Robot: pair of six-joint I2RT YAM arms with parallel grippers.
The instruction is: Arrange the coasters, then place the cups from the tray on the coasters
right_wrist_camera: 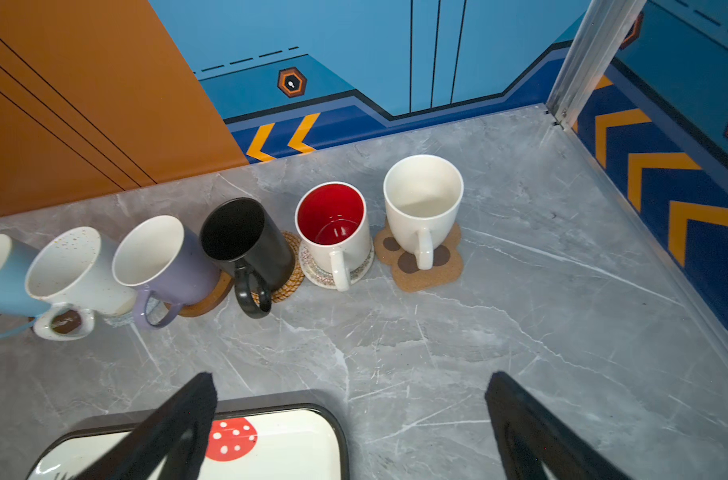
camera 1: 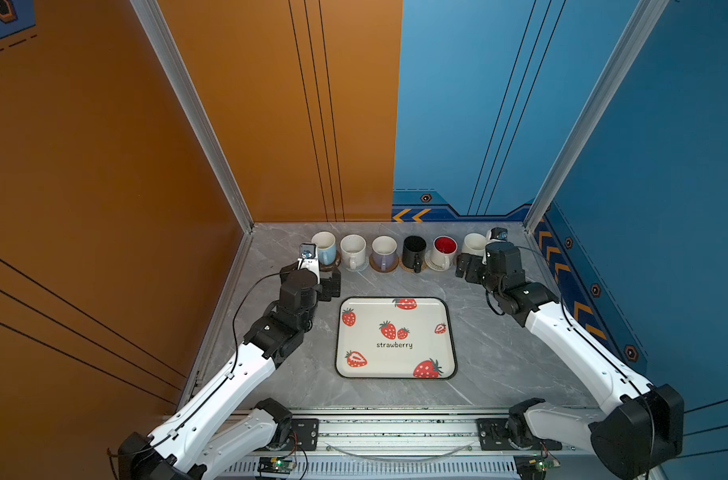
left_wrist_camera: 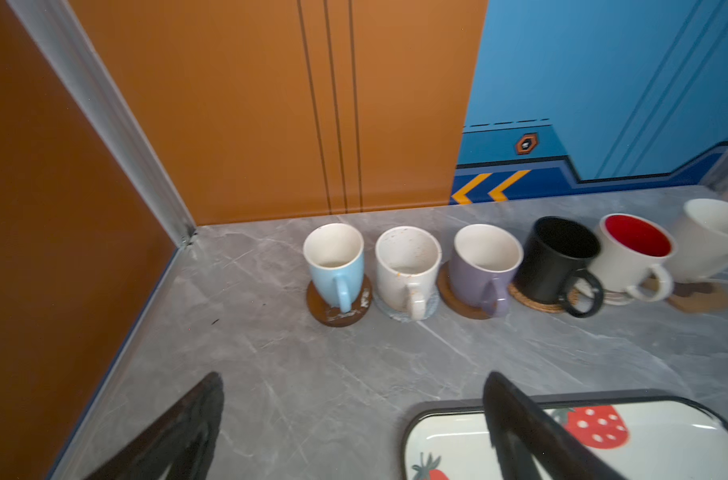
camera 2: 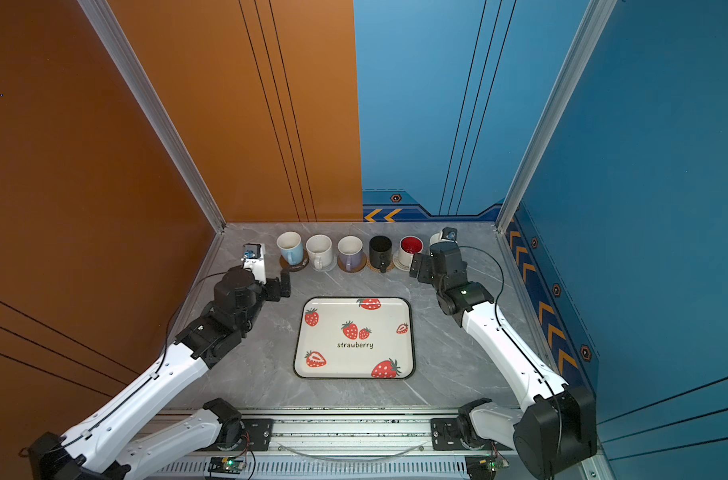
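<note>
Six cups stand in a row along the back wall, each on a coaster: light blue [left_wrist_camera: 333, 262] on a brown disc [left_wrist_camera: 356, 309], speckled white [left_wrist_camera: 408, 266], lavender [left_wrist_camera: 482, 266], black [right_wrist_camera: 246, 241] on tan rattan [right_wrist_camera: 291, 270], white with red inside [right_wrist_camera: 333, 224] on a woven round [right_wrist_camera: 362, 266], cream white [right_wrist_camera: 422, 199] on the paw-print cork [right_wrist_camera: 445, 274]. The strawberry tray [camera 1: 362, 336] lies bare in the middle. My left gripper [camera 1: 331, 284] hangs open in front of the blue cup. My right gripper [camera 1: 466, 266] is open in front of the cream cup. Neither holds anything.
Orange and blue walls close in the back and both sides, with aluminium posts [camera 1: 532, 220] in the corners. The grey marble table [camera 1: 491, 340] runs between tray and walls. A metal rail [camera 1: 395, 432] carries both arm bases at the front edge.
</note>
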